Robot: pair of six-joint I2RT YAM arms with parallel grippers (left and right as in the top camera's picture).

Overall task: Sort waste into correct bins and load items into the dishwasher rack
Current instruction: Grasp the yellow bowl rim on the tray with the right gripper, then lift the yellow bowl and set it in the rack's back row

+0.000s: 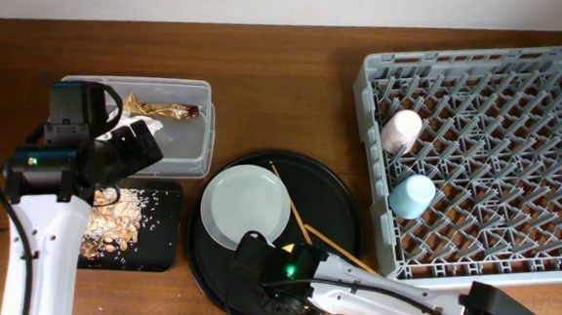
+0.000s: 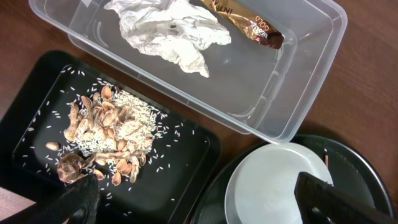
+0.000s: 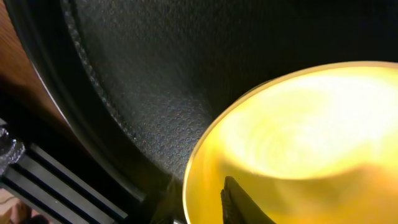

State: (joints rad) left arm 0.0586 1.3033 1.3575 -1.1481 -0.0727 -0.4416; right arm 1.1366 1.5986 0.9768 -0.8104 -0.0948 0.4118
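My left gripper (image 2: 202, 186) hangs wide open and empty, left of the round black tray (image 1: 337, 205), over the small black tray (image 2: 37, 93) of food scraps (image 2: 102, 134). My right gripper (image 1: 254, 278) is at the yellow bowl (image 3: 311, 143) on the round tray's near rim. One finger (image 3: 239, 202) is inside, and the gripper is part open, but I cannot tell its grip. Plate (image 1: 245, 206) and chopsticks (image 1: 297, 217) crowd that tray, and the rack (image 1: 483, 55) stands right of it.

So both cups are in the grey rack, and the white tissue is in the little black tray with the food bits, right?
Not quite. The white tissue lies in the clear box beside the gold wrapper; the left wrist view shows it. The pink cup and blue cup are in the grey rack, and the food bits in the little black tray.
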